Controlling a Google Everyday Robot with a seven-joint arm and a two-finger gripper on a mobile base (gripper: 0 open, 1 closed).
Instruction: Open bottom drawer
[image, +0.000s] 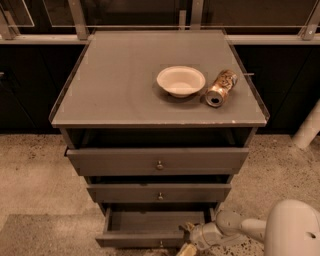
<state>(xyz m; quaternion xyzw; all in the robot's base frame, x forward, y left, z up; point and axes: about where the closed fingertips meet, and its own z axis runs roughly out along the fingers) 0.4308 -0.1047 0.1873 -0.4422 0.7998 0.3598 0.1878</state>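
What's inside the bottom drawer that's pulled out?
The bottom drawer shows only its bare grey floor. The gripper sits over its front right corner and hides that spot, and the back lies under the middle drawer, out of sight.

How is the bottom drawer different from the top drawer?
The bottom drawer is pulled out far enough to see inside; the top drawer is out only a little. The bottom drawer's front is narrower and shorter than the top drawer's. The claw sits at the bottom drawer's front, not the top drawer's. Both are grey.
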